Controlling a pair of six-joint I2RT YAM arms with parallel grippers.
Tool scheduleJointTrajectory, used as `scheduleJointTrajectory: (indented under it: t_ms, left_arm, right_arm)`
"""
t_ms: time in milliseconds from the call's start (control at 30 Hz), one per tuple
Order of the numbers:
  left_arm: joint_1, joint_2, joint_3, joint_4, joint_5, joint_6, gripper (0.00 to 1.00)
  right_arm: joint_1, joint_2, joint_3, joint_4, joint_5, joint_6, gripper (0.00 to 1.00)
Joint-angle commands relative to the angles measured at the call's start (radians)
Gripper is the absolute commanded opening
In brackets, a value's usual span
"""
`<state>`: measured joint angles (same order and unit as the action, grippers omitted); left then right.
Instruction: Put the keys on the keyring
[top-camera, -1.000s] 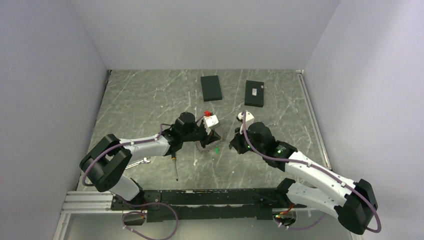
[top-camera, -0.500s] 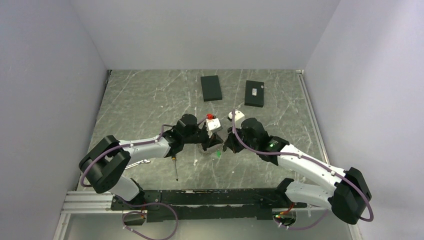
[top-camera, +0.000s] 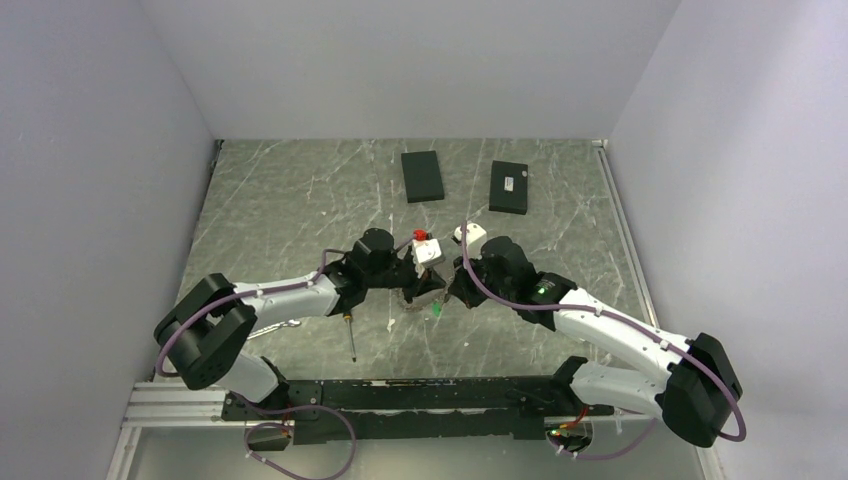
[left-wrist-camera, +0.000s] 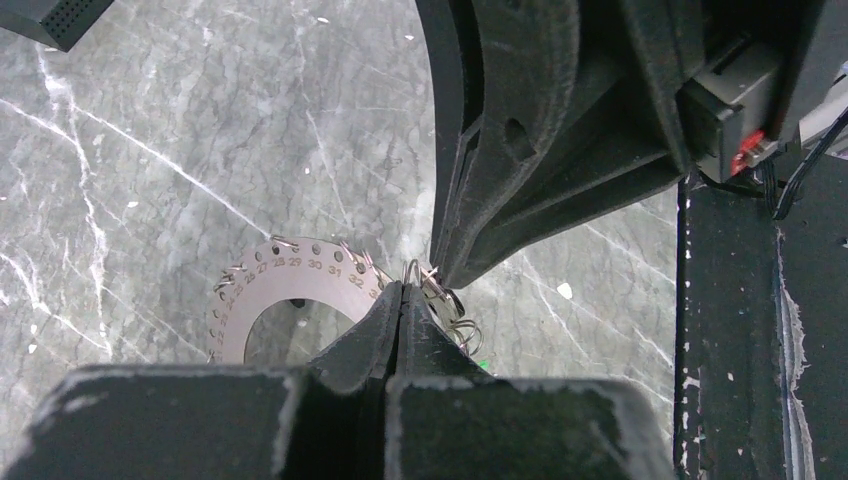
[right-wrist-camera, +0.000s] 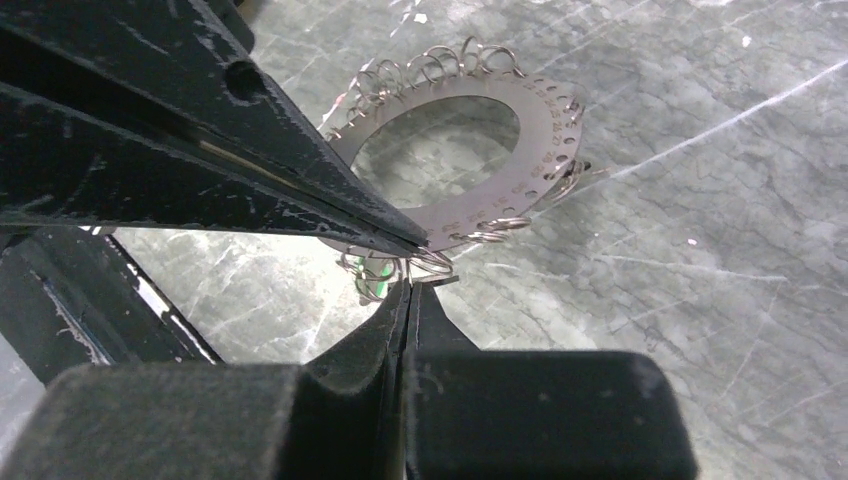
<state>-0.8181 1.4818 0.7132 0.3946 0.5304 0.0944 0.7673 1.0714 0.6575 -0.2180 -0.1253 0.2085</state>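
The keyring is a flat grey disc with numbered holes and small wire loops. It is held up above the marble table between both arms and also shows in the right wrist view. Its green tag peeks out below it. My left gripper is shut on the keyring's near edge. My right gripper is shut, tip to tip with the left one. It pinches a tiny silver piece with a dark end, apparently a key, among the wire loops. Other keys are hidden.
Two black boxes lie at the back of the table. A black-and-yellow screwdriver lies in front of the left arm, with a silver wrench partly under that arm.
My right gripper has moved left to the keyring and now meets the left gripper's tip. The left gripper has stayed on the keyring.
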Motion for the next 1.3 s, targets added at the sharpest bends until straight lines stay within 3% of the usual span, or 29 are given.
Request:
scheduleJointTrajectory:
  t_ms: [0,333,533,1267]
  left_arm:
    - [-0.012,-0.052,0.028,0.016,0.04,0.018,0.0]
    - [-0.016,-0.051,0.032,0.011,0.065,0.019,0.0]
    - [-0.018,-0.042,0.035,0.013,0.063,0.015,0.0]
    - [-0.018,-0.099,0.004,0.039,0.061,0.014,0.0]
  right_arm:
    - [-0.006,-0.011,0.048,0.013,0.08,-0.011,0.0]
    - [-0.01,-0.031,0.052,0.012,0.083,-0.015,0.0]
    - [-0.009,-0.055,0.046,0.044,-0.018,-0.032,0.0]
    - [-0.015,-0.054,0.024,0.016,0.062,0.013,0.0]
